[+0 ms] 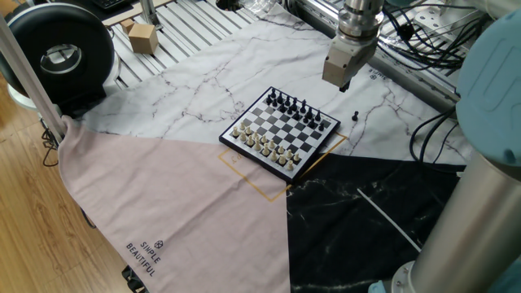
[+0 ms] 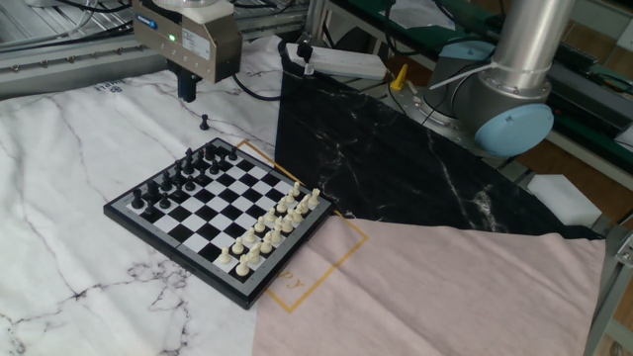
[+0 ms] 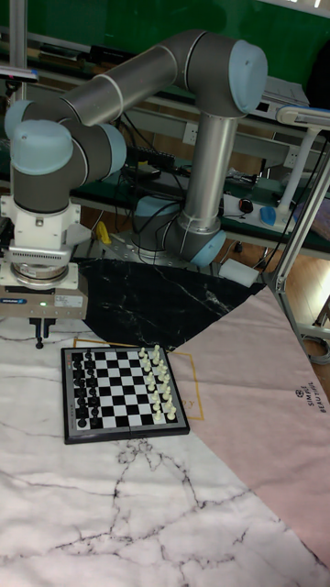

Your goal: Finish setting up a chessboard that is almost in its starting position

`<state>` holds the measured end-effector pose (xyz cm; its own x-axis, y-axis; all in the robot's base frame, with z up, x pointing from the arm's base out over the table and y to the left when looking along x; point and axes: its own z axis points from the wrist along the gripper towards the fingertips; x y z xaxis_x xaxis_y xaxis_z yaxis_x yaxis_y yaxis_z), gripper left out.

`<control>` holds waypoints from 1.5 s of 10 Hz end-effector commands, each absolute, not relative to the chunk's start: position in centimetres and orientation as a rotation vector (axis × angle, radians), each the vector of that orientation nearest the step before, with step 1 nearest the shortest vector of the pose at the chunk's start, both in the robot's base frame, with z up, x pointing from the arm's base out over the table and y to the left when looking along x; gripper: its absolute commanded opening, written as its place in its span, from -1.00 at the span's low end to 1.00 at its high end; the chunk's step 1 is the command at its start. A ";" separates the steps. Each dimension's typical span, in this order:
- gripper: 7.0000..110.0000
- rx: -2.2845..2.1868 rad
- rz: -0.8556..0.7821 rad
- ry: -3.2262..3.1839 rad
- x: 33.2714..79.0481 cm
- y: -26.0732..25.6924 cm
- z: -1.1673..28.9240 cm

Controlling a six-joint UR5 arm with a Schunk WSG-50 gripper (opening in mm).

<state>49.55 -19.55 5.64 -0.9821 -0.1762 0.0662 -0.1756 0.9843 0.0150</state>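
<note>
One stray black rook (image 2: 205, 122) stood off chessboard (image 2: 220, 217), upper left; tiny, light, rigid, easily toppled, best pinched at head. Claw (image 2: 187, 92) hovered above; opening impossible to tell.

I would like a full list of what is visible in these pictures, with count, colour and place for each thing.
chessboard: one, black and white squares, on the marble cloth, over an orange outline
black pieces: two rows, on the board side nearer the gripper
cream pieces: two rows, opposite side
lone rook: one, black, on the cloth off the board, near the gripper
cloth: white marble, pink and black marble sections
box: one, brown, on the metal rails
round case: one, black, beside the table
arm: one, grey with pale blue caps
gripper: one, above the lone rook, holding nothing
</note>
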 end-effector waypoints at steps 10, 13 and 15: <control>-1.00 0.341 0.114 -3.082 51.1 -21.3 6.6; -0.71 0.384 0.134 -3.092 51.6 -21.6 6.6; -0.71 0.369 0.104 -3.065 50.8 -21.2 6.6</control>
<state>51.05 -21.35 6.49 -0.9701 -0.2370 0.0527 -0.2405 0.9679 -0.0736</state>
